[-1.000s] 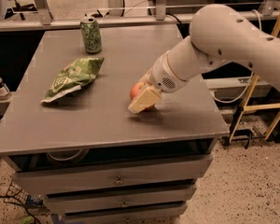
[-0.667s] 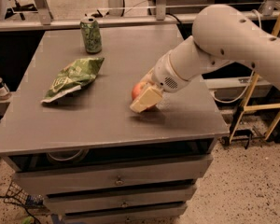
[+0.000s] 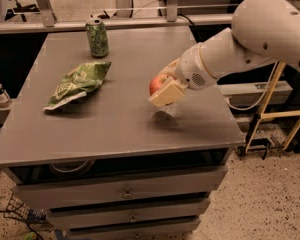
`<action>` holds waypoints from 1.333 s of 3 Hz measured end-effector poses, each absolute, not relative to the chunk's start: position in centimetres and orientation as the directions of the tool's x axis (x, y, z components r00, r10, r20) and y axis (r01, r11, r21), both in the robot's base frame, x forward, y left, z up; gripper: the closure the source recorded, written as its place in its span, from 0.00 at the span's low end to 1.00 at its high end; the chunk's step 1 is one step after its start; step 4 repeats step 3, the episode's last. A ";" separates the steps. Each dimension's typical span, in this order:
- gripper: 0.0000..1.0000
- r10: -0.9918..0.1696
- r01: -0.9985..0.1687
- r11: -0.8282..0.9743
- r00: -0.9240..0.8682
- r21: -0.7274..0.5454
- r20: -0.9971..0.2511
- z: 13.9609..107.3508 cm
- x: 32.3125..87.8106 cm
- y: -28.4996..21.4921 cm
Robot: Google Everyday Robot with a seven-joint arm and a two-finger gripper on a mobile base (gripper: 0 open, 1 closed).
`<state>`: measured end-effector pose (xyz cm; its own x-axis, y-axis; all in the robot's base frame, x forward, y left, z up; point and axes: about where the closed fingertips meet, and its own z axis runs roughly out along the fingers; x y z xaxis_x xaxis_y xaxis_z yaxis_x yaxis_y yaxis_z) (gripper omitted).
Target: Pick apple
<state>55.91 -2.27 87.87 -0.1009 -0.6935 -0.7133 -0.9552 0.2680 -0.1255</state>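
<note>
End effector (image 3: 162,89) location: above the right half of the desk (image 3: 115,129), nearer the right edge than the left and roughly midway between the far and near edges. The white arm (image 3: 250,39) enters from beyond the right edge and slopes down to it.

End effector state: pinching the apple (image 3: 156,83). One cream-coloured finger (image 3: 168,93) lies across the near-right side of the fruit and covers part of it. The opposite finger is mostly hidden behind the fruit.

Apple location: held in the end effector, its red-orange skin showing on the side that faces the left edge of the desk. A patch of shadow lies on the desk surface just below the fruit, toward the near edge, and the fruit appears to sit clear of the surface.

Other items on the desk:
- Green can (image 3: 97,37): upright, close to the far edge, left of the middle, well apart from the apple.
- Green snack bag (image 3: 77,84): lying flat and crumpled on the left half, between the can and the near-left corner, well apart from the apple.

Drawer fronts (image 3: 125,194) are stacked below the near edge.
</note>
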 end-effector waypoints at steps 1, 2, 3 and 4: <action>1.00 -0.616 -0.950 0.258 -0.020 -0.178 -0.787 91.8 56.0 -2.9; 1.00 -0.543 -0.946 0.223 0.080 -0.236 -0.836 95.4 55.7 -3.3; 1.00 -0.516 -0.944 0.193 0.133 -0.266 -0.846 97.0 55.5 -3.3; 1.00 -0.516 -0.944 0.193 0.133 -0.266 -0.846 97.0 55.5 -3.3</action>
